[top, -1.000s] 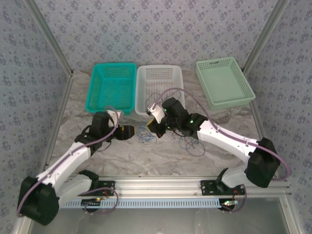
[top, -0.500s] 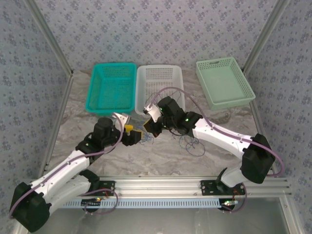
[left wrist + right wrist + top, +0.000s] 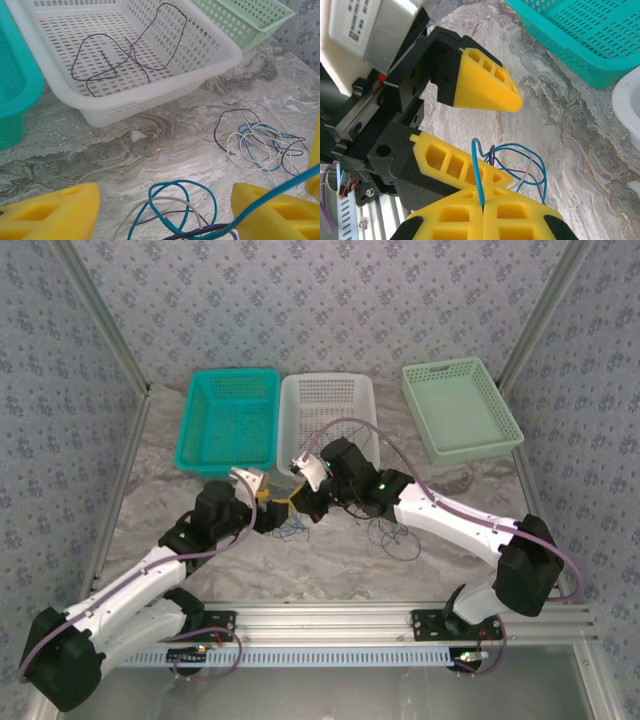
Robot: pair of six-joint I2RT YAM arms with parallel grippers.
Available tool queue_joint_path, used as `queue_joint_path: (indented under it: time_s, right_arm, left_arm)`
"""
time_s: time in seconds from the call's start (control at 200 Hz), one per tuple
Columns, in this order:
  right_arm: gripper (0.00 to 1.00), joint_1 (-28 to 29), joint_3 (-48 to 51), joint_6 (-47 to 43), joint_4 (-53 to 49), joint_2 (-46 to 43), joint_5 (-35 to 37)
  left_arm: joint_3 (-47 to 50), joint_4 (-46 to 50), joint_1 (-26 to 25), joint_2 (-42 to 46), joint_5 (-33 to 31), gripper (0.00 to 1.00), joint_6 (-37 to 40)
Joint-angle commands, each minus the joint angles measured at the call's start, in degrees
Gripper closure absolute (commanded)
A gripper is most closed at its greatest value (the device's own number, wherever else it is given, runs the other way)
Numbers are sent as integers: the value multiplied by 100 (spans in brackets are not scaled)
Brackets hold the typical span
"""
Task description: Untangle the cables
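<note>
Spread claw [image 3: 165, 212], cables [image 3: 183, 182], white basket [image 3: 150, 97]

Three perforated plastic baskets stood along the far side of the marbled table [image 3: 330, 565]: a teal basket [image 3: 232, 373] on the left, a white basket [image 3: 327, 377] just beside it, and a pale green basket [image 3: 447, 364] farther right, slightly turned. Floral wallpaper [image 3: 320, 300] covered the walls.
</note>
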State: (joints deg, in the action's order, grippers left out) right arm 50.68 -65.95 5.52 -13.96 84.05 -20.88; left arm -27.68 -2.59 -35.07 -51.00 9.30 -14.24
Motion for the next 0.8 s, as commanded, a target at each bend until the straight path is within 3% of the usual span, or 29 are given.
queue_joint_path:
  time_s: [0.0, 0.15, 0.465, 0.795]
  right_arm:
    - [100, 52, -187, 134, 59, 89, -187]
    - [100, 87, -188, 182, 34, 74, -214]
    - [100, 92, -485, 123, -210, -451, 83]
    - [100, -88, -643, -103, -894, -1172, 673]
  left_arm:
    - [-284, -241, -60, -168, -106, 34, 111]
    - [-286, -346, -62, -379, -219, 45, -32]
    - [-116, 47, -67, -539, -693, 56, -2]
    - [158, 255, -57, -411, -978, 59, 35]
